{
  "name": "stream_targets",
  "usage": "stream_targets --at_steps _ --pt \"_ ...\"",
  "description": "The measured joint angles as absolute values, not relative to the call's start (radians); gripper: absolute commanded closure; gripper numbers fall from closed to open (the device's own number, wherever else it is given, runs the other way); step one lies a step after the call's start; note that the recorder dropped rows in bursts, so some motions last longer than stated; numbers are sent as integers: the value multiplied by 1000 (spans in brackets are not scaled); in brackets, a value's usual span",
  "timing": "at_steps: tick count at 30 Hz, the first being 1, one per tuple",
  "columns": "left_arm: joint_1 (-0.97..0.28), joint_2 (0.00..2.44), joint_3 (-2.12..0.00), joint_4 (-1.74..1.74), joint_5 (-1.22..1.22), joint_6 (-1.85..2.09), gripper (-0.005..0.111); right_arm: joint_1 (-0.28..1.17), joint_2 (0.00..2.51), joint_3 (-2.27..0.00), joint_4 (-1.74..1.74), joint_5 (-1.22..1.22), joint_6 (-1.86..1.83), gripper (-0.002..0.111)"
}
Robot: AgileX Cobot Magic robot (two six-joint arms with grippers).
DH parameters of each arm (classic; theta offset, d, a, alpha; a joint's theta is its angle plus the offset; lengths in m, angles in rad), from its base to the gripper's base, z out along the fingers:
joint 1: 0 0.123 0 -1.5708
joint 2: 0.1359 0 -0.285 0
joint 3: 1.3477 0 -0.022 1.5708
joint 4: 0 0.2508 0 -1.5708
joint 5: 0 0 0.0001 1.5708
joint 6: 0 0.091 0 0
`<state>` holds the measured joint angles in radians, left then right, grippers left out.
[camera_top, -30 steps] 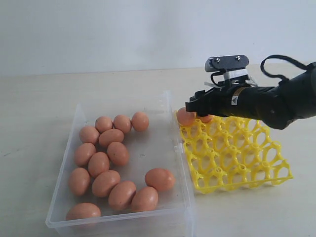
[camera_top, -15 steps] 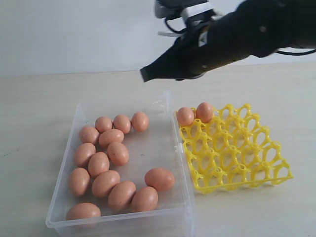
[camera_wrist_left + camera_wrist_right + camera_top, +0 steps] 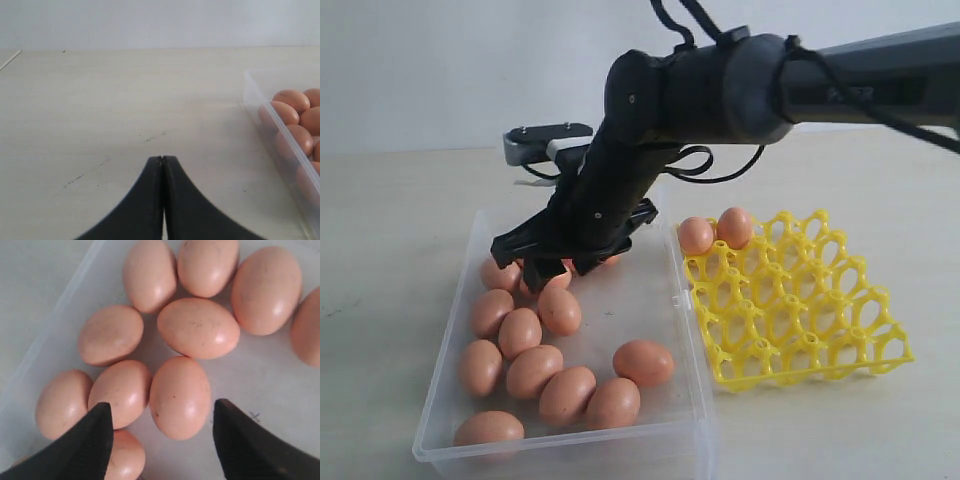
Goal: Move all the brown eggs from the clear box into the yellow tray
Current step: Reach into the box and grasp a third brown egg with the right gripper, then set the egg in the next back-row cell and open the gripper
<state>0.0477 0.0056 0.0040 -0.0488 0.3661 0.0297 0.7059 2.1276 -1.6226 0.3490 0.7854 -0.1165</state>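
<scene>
1. Pale tabletop carries your clear box of clustered brown eggs; yellow tray just beside holds two.
2. Your right gripper hangs spread wide above them, empty.
3. Your left gripper is pressed closed, gripping nothing.

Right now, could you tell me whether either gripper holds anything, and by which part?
Nothing is held: the right gripper is open above the brown eggs, and the left gripper is shut, empty.

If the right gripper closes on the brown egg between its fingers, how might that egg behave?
The egg looks smooth and shiny, so it may slip when the open right gripper squeezes. It lies loose on the flat floor of the clear box; a nudge would probably roll it against neighbouring eggs.
</scene>
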Motion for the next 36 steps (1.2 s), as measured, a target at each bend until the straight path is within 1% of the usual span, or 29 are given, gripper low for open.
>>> stream_targets --at_steps 3,6,10,12,13,15,19,21,25,27,29,32,36 --pt "48 6 4 -49 366 30 107 712 2179 -1675 336 831 -107 45" --pt "48 6 4 -49 366 30 107 714 2238 -1730 309 866 -83 46" --pt "48 6 4 -49 366 30 107 714 2280 -1745 288 868 -68 46" --pt "48 6 4 -49 366 30 107 714 2299 -1749 284 865 -68 62" --pt "48 6 4 -49 366 30 107 714 2306 -1749 284 865 -68 80" --pt "48 6 4 -49 366 30 107 714 2312 -1749 286 860 -66 108" --pt "48 6 4 -49 366 30 107 714 2305 -1751 286 841 -70 108" --pt "48 6 4 -49 366 30 107 710 2270 -1714 281 794 -74 108" --pt "48 6 4 -49 366 30 107 673 2102 -1499 233 504 -77 108" --pt "48 6 4 -49 366 30 107 623 1964 -1297 190 261 -68 108" --pt "48 6 4 -49 366 30 107 578 1889 -1170 169 114 -64 108" --pt "48 6 4 -49 366 30 107 502 1816 -1029 161 -43 -62 108" --pt "48 6 4 -49 366 30 107 411 1782 -922 140 -142 -60 108"
